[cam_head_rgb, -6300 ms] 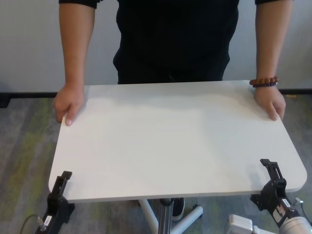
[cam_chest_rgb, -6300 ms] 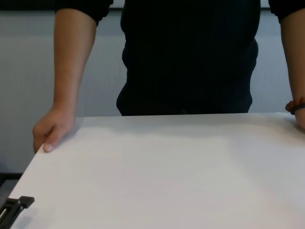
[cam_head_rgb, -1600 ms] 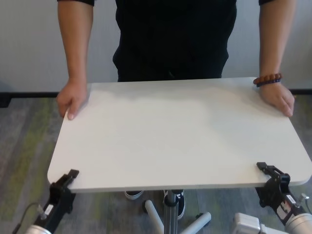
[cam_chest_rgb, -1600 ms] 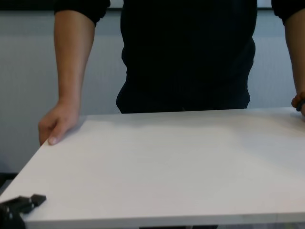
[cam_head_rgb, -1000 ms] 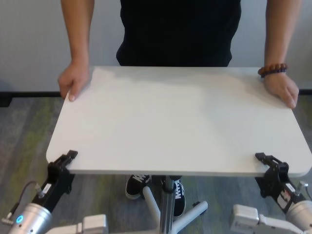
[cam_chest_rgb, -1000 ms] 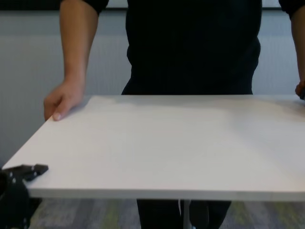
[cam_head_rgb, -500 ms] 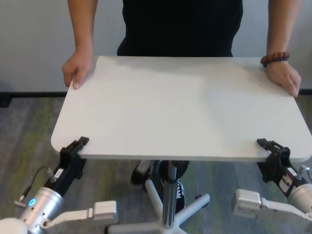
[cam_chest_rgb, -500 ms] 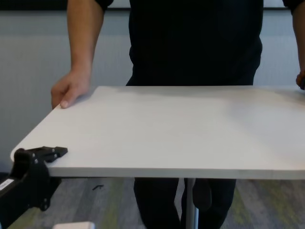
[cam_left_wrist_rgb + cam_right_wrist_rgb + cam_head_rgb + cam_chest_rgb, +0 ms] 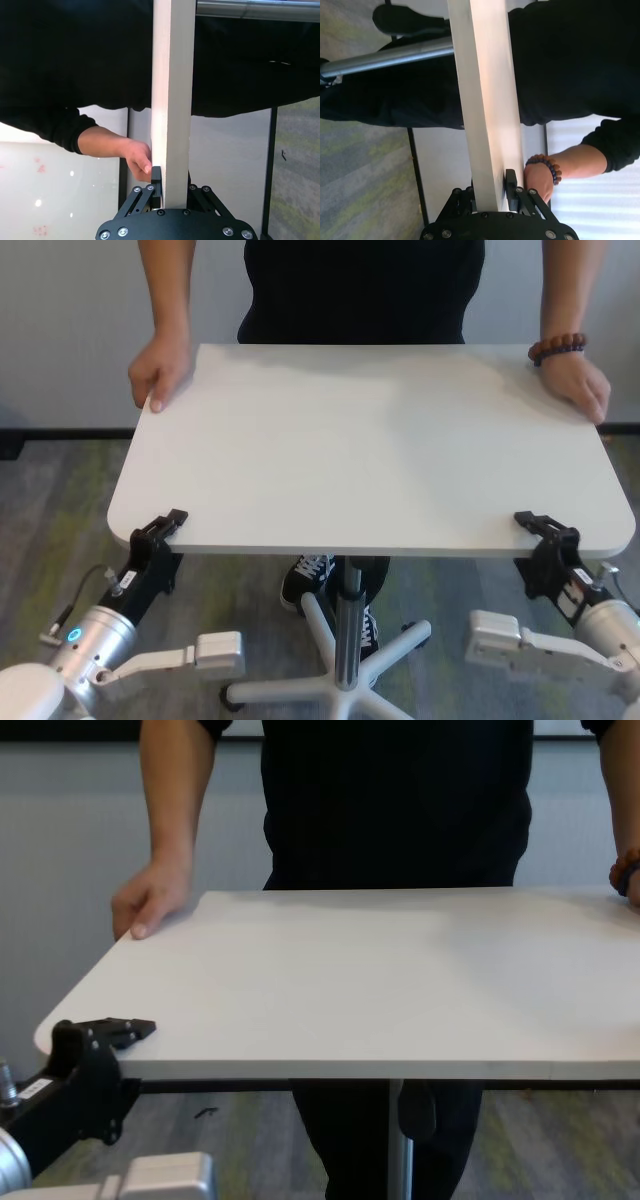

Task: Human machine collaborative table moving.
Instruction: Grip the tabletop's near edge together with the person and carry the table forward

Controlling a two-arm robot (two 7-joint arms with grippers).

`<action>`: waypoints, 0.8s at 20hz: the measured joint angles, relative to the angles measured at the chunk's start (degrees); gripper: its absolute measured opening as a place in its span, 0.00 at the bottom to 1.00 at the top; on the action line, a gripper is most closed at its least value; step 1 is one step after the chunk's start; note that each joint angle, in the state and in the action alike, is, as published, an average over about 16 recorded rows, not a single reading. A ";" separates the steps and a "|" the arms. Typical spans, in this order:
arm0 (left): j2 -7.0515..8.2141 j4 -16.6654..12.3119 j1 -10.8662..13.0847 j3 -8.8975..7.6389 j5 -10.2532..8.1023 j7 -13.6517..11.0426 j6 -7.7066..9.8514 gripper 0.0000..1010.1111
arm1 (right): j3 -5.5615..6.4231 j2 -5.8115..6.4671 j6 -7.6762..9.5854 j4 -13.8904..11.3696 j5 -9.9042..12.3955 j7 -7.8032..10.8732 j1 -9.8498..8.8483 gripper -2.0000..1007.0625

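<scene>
In the head view, one large plain white rectangular table (image 9: pixel 370 440) with rounded corners stood on a single grey metal post (image 9: pixel 347 640) over a star-shaped base. One person in a black short-sleeved shirt (image 9: pixel 360 290) stood at its far side, one bare hand (image 9: pixel 158 370) on each far corner, a brown beaded bracelet (image 9: pixel 560 346) on one wrist. Two black two-finger grippers held the near edge: the left gripper (image 9: pixel 165 528) at the near left corner, the right gripper (image 9: pixel 540 528) at the near right corner, both clamped tight on the thin rim.

In the left wrist view, the white edge (image 9: pixel 172 100) ran between the left gripper's fingers (image 9: pixel 156 181), pinched flat on both faces.

In the right wrist view, the slab passed between the right gripper's fingers (image 9: pixel 510 179) the same way, the braceleted hand (image 9: pixel 540 177) just beyond.

In the chest view, only the left gripper showed, biting the near corner of the level tabletop.

The board looked stiff and smooth, likely slippery under narrow pads, and the whole piece probably weighty with its post and base. Corner grips at the rim seemed the sound hold, four in all.
</scene>
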 joint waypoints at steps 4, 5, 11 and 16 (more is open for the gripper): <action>-0.62 1.94 -1.93 0.79 -0.44 -0.19 -0.49 0.23 | -0.59 -1.17 -0.81 2.24 -0.50 0.06 2.11 0.27; -0.78 2.39 -2.38 0.99 -0.51 -0.18 -0.58 0.23 | -0.75 -1.43 -0.99 2.80 -0.61 0.05 2.64 0.27; -1.63 4.90 -4.97 2.02 -0.79 0.00 -1.05 0.23 | -1.66 -2.75 -2.00 6.23 -0.89 -0.34 5.63 0.27; -2.19 7.08 -7.05 2.81 -0.90 0.11 -1.41 0.23 | -2.38 -3.75 -2.89 9.44 -0.67 -1.02 8.02 0.27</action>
